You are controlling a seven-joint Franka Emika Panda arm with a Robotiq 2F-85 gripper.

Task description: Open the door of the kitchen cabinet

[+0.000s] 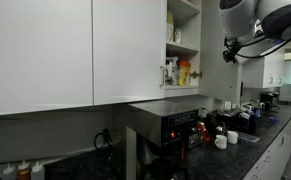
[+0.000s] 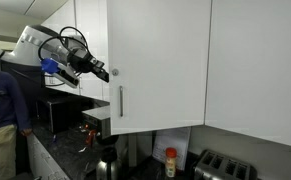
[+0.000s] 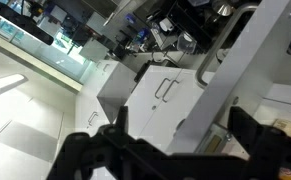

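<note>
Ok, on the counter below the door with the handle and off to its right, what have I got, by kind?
Dark jug: 1
Red-capped jar: 1
Toaster: 1
Total: 3

Narrow white cabinet door (image 2: 155,60): flat, smooth panel with a soft satin sheen. Slim vertical silver bar handle (image 2: 121,102): brushed metal. Wider white cabinet doors (image 1: 45,50): the same smooth, plain finish. White robot arm shell (image 1: 270,15): glossy moulded plastic. Black gripper (image 2: 111,74): matt, whether metal or plastic cannot be told. Dark countertop (image 1: 275,130): polished and faintly speckled, stone-like. Silver toaster (image 2: 225,166): brushed metal. Small white mugs (image 1: 221,142): glossy, apparently ceramic.
</note>
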